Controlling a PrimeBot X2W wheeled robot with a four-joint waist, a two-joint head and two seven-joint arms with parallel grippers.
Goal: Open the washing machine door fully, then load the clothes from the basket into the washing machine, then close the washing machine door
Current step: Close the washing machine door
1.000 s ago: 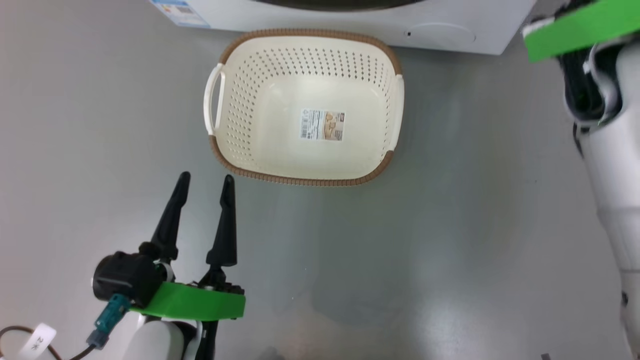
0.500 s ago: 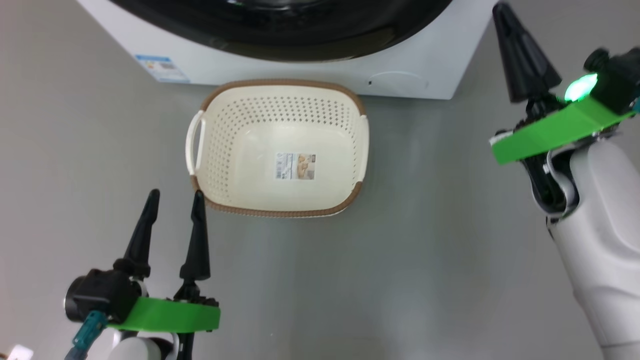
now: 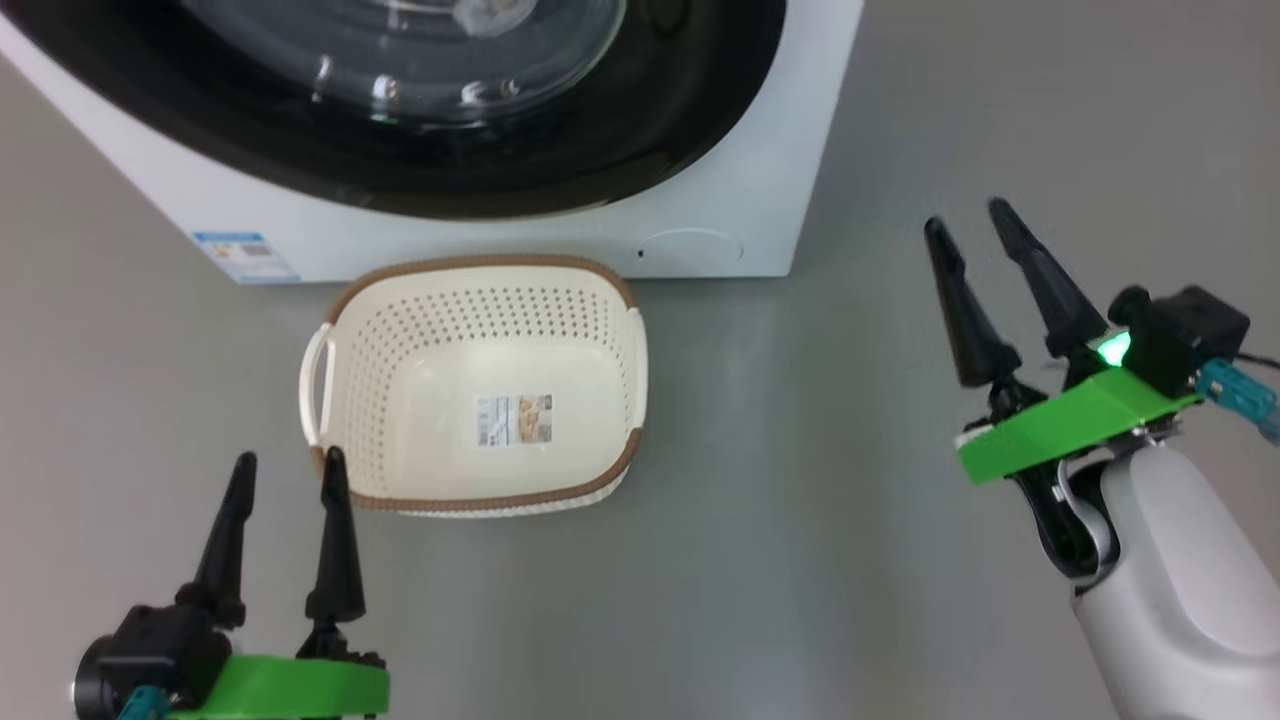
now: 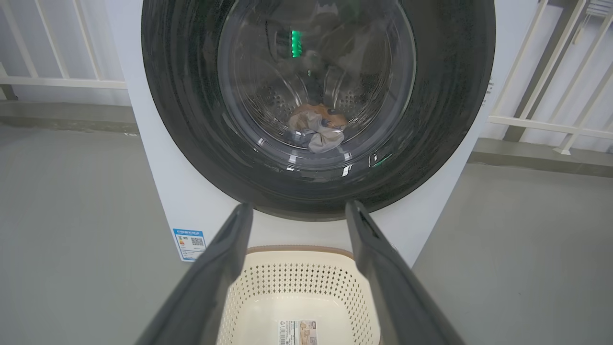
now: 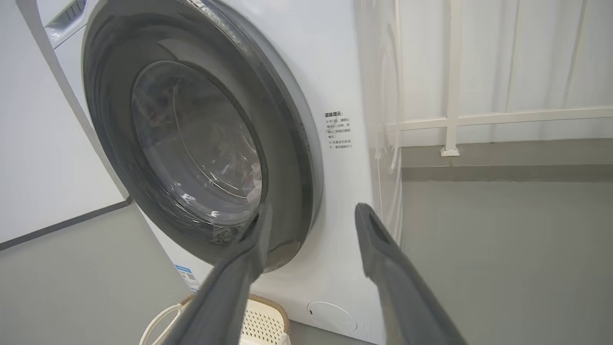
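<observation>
The washing machine (image 3: 450, 235) stands white and boxy at the top of the head view. The washing machine door (image 3: 620, 150) lies shut against its front, seen too as a black ring (image 4: 191, 120) in the left wrist view. Through its glass the clothes (image 4: 318, 129) lie in the drum, a small pale and orange-brown bundle. The basket (image 3: 480, 272) sits on the floor before the machine with nothing in it but its label. My left gripper (image 3: 288, 458) is open beside the basket's near left corner. My right gripper (image 3: 965, 215) is open in the air, right of the machine.
A round filter cap (image 3: 690, 250) and a blue label (image 3: 240, 255) mark the machine's lower front. White railings (image 4: 541, 120) and a pale curtain (image 5: 503, 62) stand behind and beside it. Grey floor (image 3: 800, 500) lies between my two arms.
The head camera has tilted up, bringing the shut door into view. My right gripper has moved sideways at the right and its fingers have spread from shut to open. The left gripper stays open.
</observation>
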